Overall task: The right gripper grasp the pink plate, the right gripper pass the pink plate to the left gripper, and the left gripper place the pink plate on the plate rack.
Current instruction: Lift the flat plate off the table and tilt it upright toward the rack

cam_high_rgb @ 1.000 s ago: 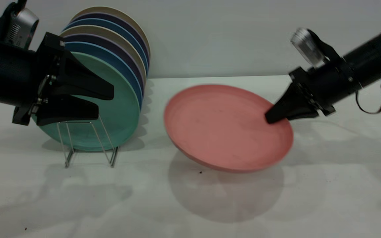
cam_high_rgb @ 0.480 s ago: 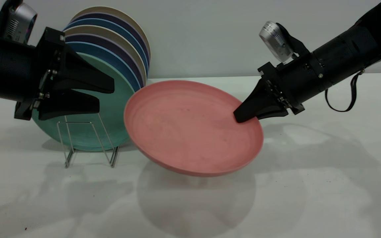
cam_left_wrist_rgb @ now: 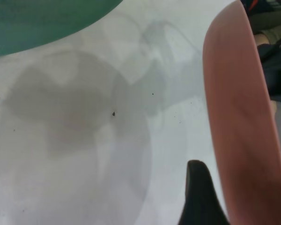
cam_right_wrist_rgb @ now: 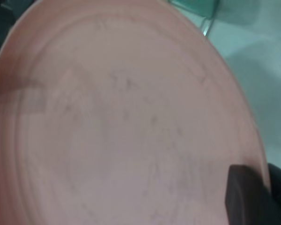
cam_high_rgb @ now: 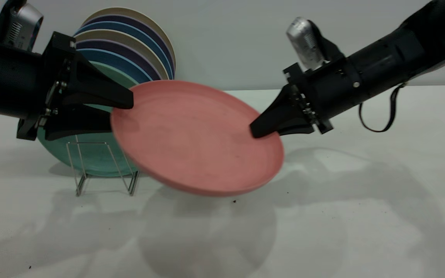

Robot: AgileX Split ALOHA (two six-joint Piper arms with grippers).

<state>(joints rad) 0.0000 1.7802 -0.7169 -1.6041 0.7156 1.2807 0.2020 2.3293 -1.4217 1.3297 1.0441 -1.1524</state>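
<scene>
**One pink plate between two grippers**

One white table [cam_high_rgb: 381,216] holds one plate rack [cam_high_rgb: 104,166] with about eight plates standing in a row; the green plate [cam_high_rgb: 91,156] is in front. One pink plate [cam_high_rgb: 195,137] hangs tilted in the air — the right gripper [cam_high_rgb: 259,131] pinches its rim; its other edge sits between the spread fingers of the left gripper [cam_high_rgb: 124,112], which are not closed on it.
</scene>
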